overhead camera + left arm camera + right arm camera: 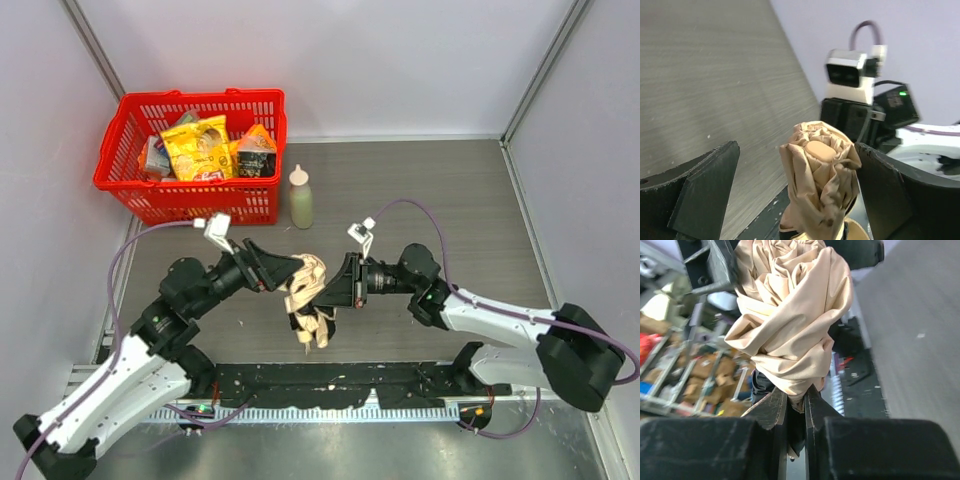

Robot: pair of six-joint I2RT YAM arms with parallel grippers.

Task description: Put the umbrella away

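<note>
Beige umbrella (790,325) pinched by right claw (795,401), plain from right wrist.

Beige umbrella (308,290), red mesh basket (262,198), yellow packet (195,145), pale green bottle (300,203), grey streaked table (450,195)

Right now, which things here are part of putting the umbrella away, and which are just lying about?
In the job: umbrella, left gripper (open around it), right gripper (pinching its fabric).
Lying about: red basket, snack packs inside it, squeeze bottle.
</note>
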